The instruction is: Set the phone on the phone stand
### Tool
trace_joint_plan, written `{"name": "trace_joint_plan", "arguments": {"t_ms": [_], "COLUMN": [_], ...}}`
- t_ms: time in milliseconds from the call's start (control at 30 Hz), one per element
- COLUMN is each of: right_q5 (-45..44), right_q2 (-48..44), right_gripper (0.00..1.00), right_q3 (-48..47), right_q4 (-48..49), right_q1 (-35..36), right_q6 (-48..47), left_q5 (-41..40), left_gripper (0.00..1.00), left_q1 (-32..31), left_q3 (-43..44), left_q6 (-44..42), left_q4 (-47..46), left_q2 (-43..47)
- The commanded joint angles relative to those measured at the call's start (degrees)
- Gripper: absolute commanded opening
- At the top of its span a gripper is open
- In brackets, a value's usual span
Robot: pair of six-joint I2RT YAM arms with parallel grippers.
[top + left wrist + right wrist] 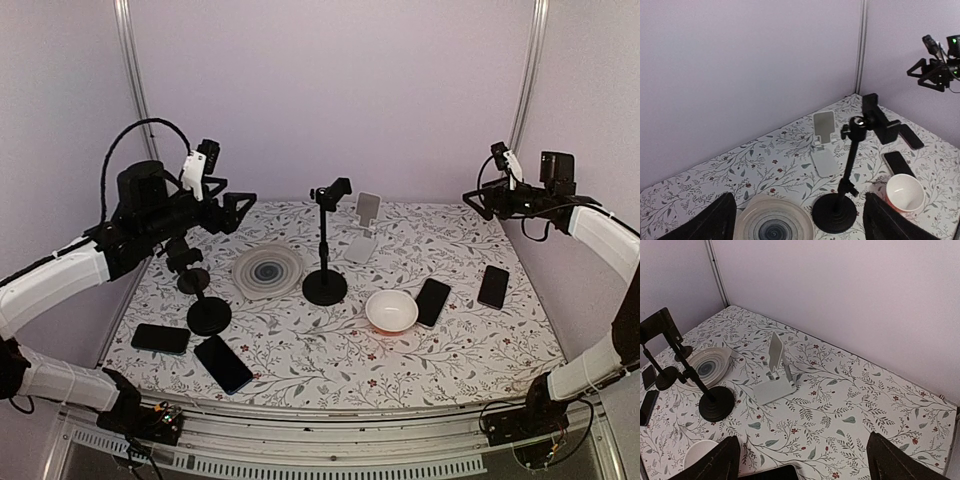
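Several black phones lie flat on the floral table: two at the near left (160, 338) (223, 364) and two at the right (432, 301) (493, 286). A white folding phone stand (364, 230) (824, 145) (774, 375) stands empty at the back centre. A black pole stand with a clamp (325, 250) (850, 170) (715, 400) is mid-table, and a shorter black stand (205, 300) is at the left. My left gripper (240, 210) (800, 222) hovers high over the back left, open and empty. My right gripper (478, 203) (802, 462) hovers high at the back right, open and empty.
A grey swirl plate (268, 270) (774, 227) (707, 365) lies left of the pole stand. A white bowl (391, 310) (905, 192) sits right of it, beside a phone (898, 162). Walls with metal posts close in the back and sides.
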State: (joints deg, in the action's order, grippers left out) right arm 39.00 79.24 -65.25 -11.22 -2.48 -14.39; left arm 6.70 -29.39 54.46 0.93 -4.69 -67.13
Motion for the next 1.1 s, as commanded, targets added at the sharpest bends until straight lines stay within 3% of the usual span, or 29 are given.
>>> {"name": "trace_joint_plan", "arguments": {"t_ms": [0, 267, 433, 600, 767, 900, 1067], "right_q5": [5.61, 3.03, 2.68, 1.85, -0.1, -0.3, 0.7], "right_q2": [1.01, 3.7, 4.89, 4.3, 2.64, 2.91, 2.88], "right_gripper": [0.88, 0.77, 0.69, 0.6, 0.58, 0.54, 0.48], "right_q3": [0.51, 0.54, -1.1, -1.68, 2.55, 4.13, 3.98], "right_q4": [-4.06, -8.61, -14.11, -19.46, -19.84, -19.92, -20.64], "right_q1": [2.68, 13.03, 17.05, 17.3, 16.58, 15.93, 10.71], "right_q6": [-5.97, -13.93, -17.83, -19.73, -21.24, -19.05, -16.48], "left_q5": [0.34, -3.3, -4.74, -6.63, -9.21, -7.58, -13.49], "left_gripper": [0.88, 0.83, 0.79, 0.75, 0.74, 0.75, 0.75], "left_q1": [-7.29, -19.87, -24.69, -27.43, -28.0, -29.87, -32.59], "left_q3": [1.29, 1.35, 1.75, 0.9, 0.26, -7.8, -10.17], "left_q6": [-1.36, -2.33, 2.68, 8.68, 14.22, 13.59, 11.65], "left_q4": [3.24, 7.29, 8.84, 8.45, 8.78, -1.91, -3.33], "left_q2": [-0.96, -6.94, -10.51, -12.49, -14.69, -12.08, -13.56]}}
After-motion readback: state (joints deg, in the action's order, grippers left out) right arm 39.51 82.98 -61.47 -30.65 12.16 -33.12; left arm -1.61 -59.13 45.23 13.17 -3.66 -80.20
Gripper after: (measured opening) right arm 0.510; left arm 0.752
